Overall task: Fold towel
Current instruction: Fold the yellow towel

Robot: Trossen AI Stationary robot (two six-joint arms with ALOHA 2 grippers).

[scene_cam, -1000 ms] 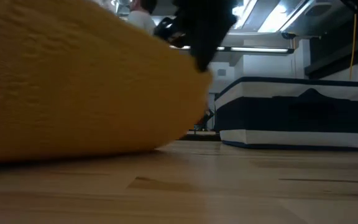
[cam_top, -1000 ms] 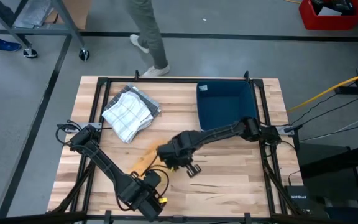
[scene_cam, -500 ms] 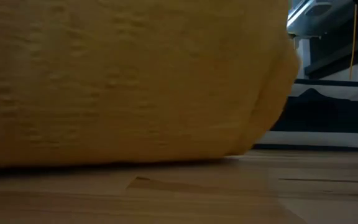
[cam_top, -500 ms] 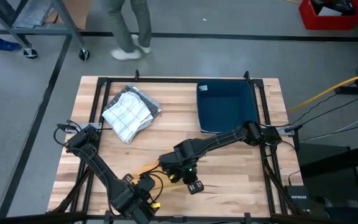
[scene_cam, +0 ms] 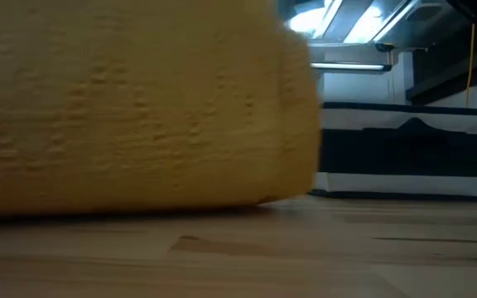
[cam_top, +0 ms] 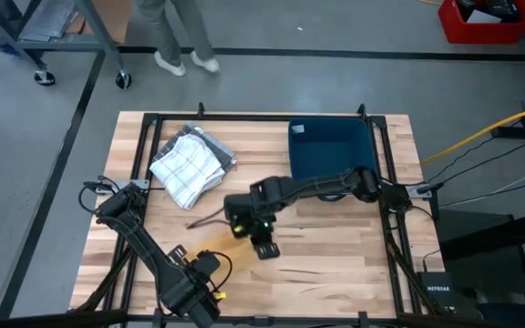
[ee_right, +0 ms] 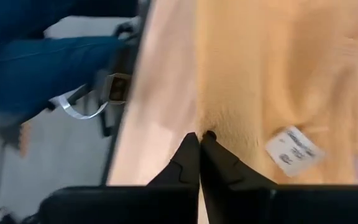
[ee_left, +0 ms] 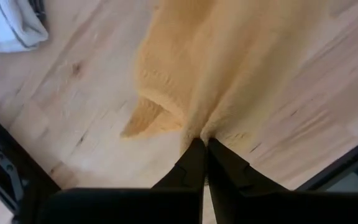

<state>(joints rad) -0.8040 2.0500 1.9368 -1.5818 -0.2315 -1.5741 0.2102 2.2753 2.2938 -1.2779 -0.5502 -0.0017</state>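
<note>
Wooden tabletop (cam_top: 335,264) before you: yellow towel (ee_left: 229,68) near front centre. Left claw (ee_left: 202,144) pinched shut on towel edge; right claw (ee_right: 199,138) likewise clamps towel, beside white tag (ee_right: 293,150), print unreadable.

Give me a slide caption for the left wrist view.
Left gripper shut on the yellow towel's bunched edge above the wooden table.
</note>
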